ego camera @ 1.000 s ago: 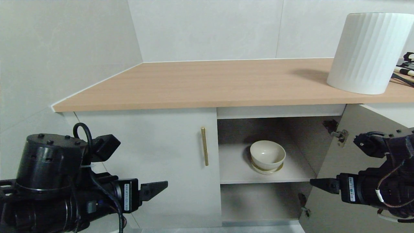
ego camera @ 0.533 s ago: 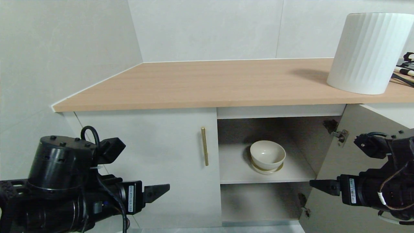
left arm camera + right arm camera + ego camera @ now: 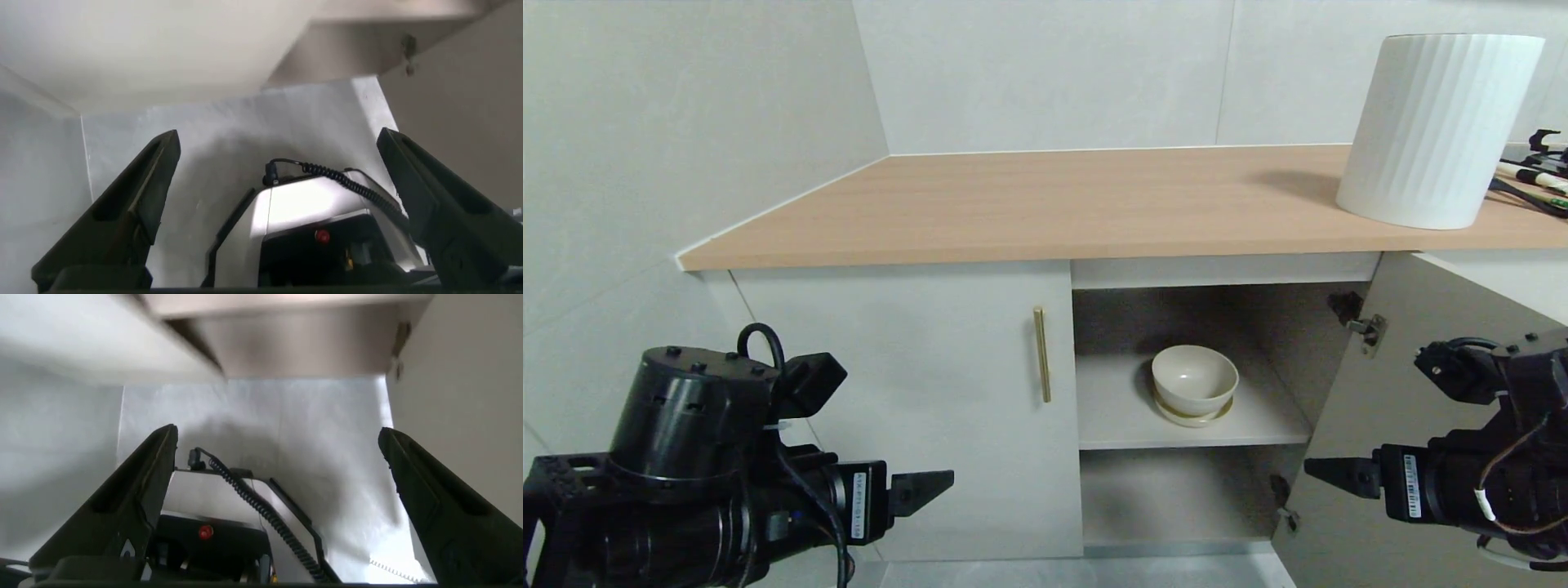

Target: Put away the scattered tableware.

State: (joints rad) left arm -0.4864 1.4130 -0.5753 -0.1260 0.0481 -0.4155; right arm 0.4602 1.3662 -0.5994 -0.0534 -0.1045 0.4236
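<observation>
A cream bowl (image 3: 1194,377) sits on a small gold-rimmed plate (image 3: 1172,412) on the middle shelf (image 3: 1111,408) of the open cabinet. My left gripper (image 3: 923,490) hangs low in front of the closed left door, well to the left of the bowl. In the left wrist view the left gripper (image 3: 278,139) is open with nothing between its fingers. My right gripper (image 3: 1335,474) is low beside the open right door (image 3: 1347,408), below and right of the bowl. The right gripper (image 3: 278,434) is open and empty too.
The closed left door carries a brass handle (image 3: 1040,354). A tall white ribbed container (image 3: 1429,122) stands on the wooden countertop (image 3: 1029,204) at the right, with pens (image 3: 1531,175) behind it. The lower shelf (image 3: 1176,498) is bare. A wall closes the left side.
The whole picture has shifted slightly, so the head camera moved. My left arm has come a little to the right and lower. The bowl and plate stay put; both grippers stay open.
</observation>
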